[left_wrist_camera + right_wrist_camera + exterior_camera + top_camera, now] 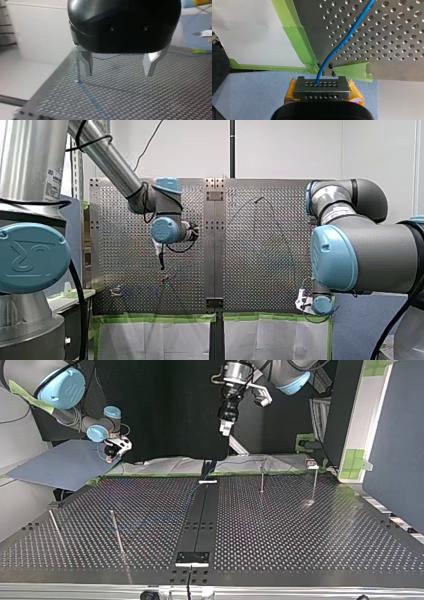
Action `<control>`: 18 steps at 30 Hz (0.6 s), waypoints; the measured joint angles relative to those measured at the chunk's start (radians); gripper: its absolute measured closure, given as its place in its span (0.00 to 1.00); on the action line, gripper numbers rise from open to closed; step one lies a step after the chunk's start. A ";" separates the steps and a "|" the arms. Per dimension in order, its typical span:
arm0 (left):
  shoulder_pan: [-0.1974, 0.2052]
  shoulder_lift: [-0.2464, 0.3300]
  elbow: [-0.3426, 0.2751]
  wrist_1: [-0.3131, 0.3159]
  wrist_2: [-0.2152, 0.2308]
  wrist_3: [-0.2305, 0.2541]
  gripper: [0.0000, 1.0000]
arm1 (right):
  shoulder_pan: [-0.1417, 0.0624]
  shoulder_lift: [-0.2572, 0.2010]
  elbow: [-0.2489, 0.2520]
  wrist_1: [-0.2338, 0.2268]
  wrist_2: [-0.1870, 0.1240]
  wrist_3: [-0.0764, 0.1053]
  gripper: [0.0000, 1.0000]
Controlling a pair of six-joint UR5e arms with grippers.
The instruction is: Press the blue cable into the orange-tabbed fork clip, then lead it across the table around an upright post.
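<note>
The thin blue cable (342, 42) is clamped between the yellow pads (290, 92) of my right gripper (322, 87), just off the corner of the perforated metal table (387, 37); the rest is trailed across it. My left gripper (118, 72) is hung above the table with fingers (86, 63) apart and empty, well away from the nearest slender upright post (77, 73). The cable could be dragged from the pads by a hard pull — or the post could be struck in passing.
</note>
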 joint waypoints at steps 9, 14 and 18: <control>0.013 -0.080 -0.080 0.081 0.050 0.061 0.00 | 0.002 0.000 -0.001 0.001 0.000 0.000 1.00; 0.021 -0.123 -0.124 0.124 0.065 0.090 0.00 | 0.002 0.000 -0.001 0.002 0.000 0.000 1.00; 0.026 -0.149 -0.153 0.153 0.082 0.093 0.00 | 0.003 0.000 -0.001 0.002 0.000 0.000 1.00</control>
